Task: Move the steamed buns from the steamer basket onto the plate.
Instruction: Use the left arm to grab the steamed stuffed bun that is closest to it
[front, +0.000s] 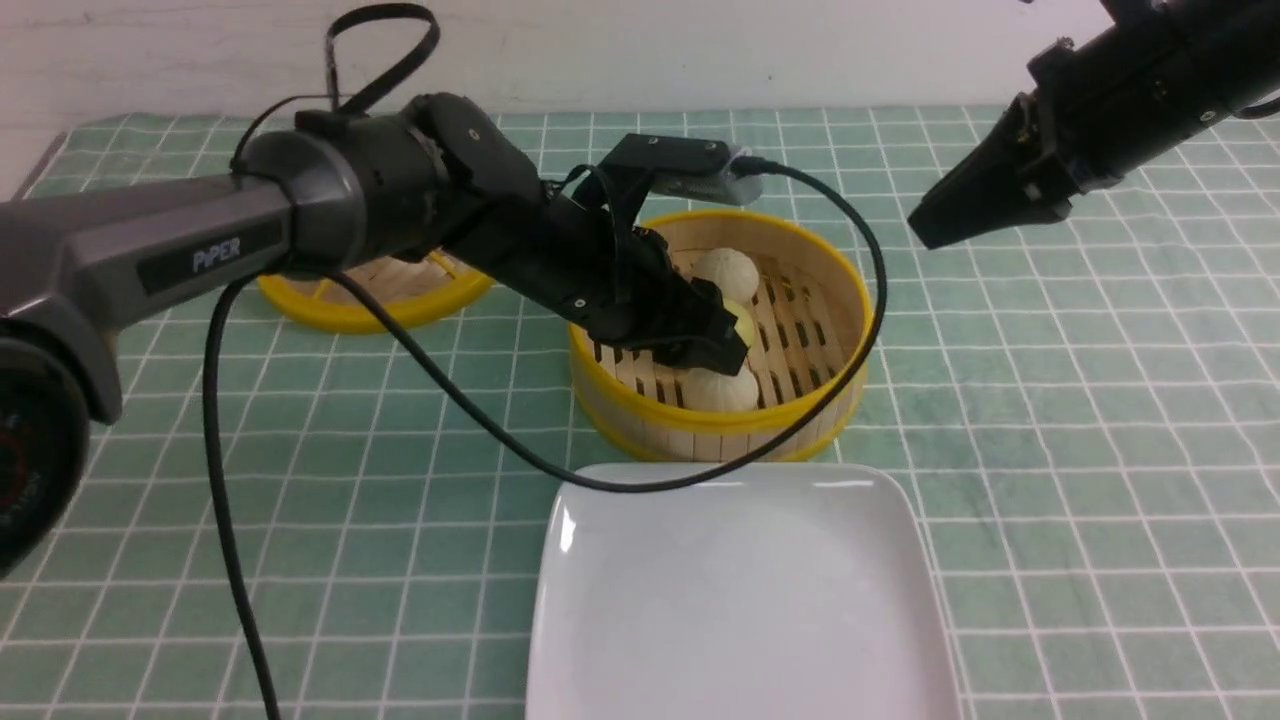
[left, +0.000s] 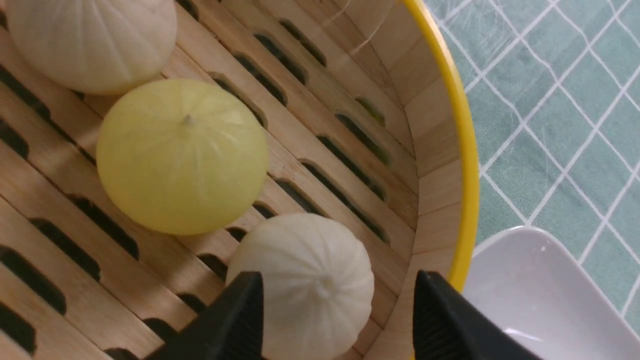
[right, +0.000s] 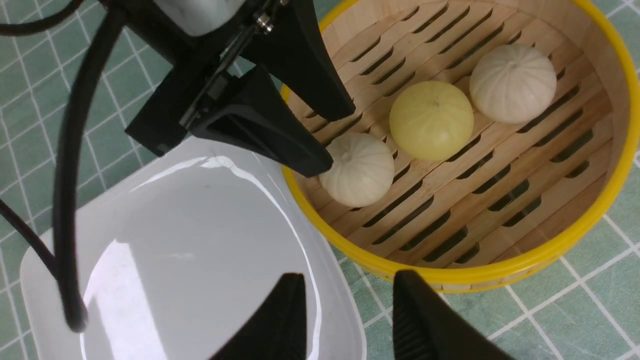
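The bamboo steamer basket (front: 840, 330) holds three buns in a row. The near off-white bun (front: 728, 390) lies by the wall closest to the plate, the pale yellow bun (front: 745, 322) is in the middle, and another off-white bun (front: 726, 272) is farthest. My left gripper (front: 722, 352) is open inside the basket, its jaws straddling the near off-white bun (left: 305, 285) with a gap on one side. The yellow bun (left: 182, 155) sits beside it. The white square plate (front: 740, 600) is empty. My right gripper (front: 925, 228) is open and empty, raised at the right.
The flat woven yellow-rimmed lid (front: 370, 290) lies at the back left behind my left arm. A black cable (front: 620, 480) hangs from the left wrist across the basket front and plate edge. A green checked cloth (front: 1080, 450) covers the table.
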